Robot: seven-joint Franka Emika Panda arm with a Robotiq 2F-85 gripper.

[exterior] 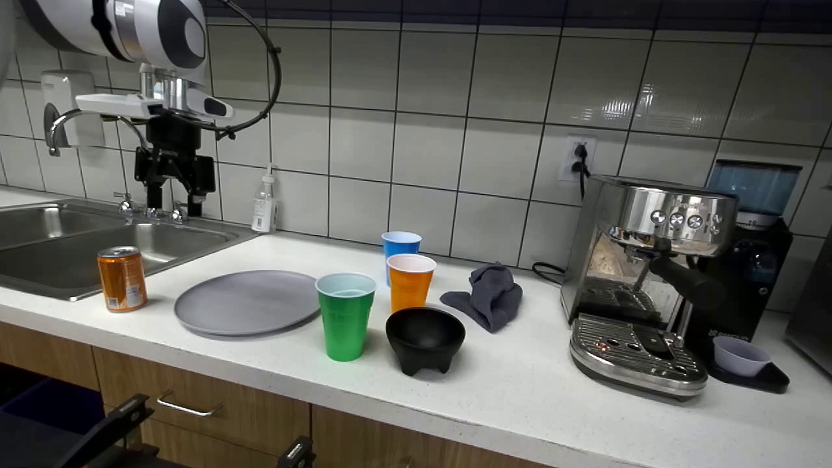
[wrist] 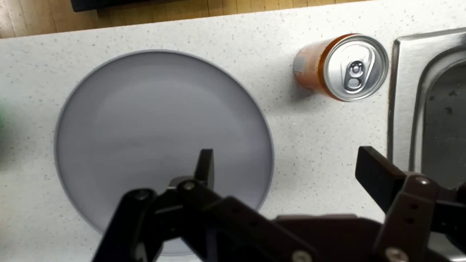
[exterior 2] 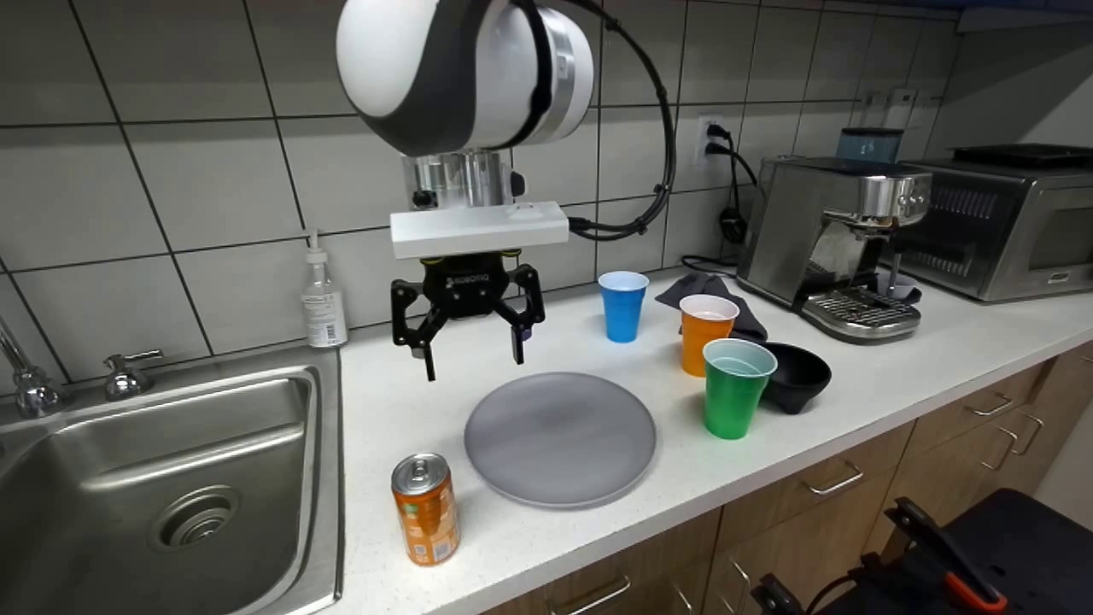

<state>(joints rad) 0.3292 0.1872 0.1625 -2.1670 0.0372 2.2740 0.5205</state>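
My black gripper [exterior 2: 474, 363] hangs in the air above the counter with its jaws wide apart and nothing between them. In the wrist view, one of its fingers [wrist: 205, 165] overlaps the grey round plate [wrist: 156, 120], while bare counter and the sink's edge lie toward the opposite finger. An orange can [exterior 2: 427, 521] stands upright between the plate and the sink, close to the counter's front. Beyond the plate are a green cup [exterior: 346, 325], an orange cup [exterior: 411, 289], a blue cup [exterior 2: 623, 312] and a black footed bowl [exterior: 426, 344]. The gripper touches none of them.
A steel sink [exterior 2: 320, 478] borders the plate's side of the counter. By the tiled wall stands a soap bottle [exterior 2: 324, 307]. A dark cloth [exterior: 491, 296] lies behind the bowl. An espresso machine [exterior: 650, 221] and a small white bowl [exterior: 741, 357] are farther along.
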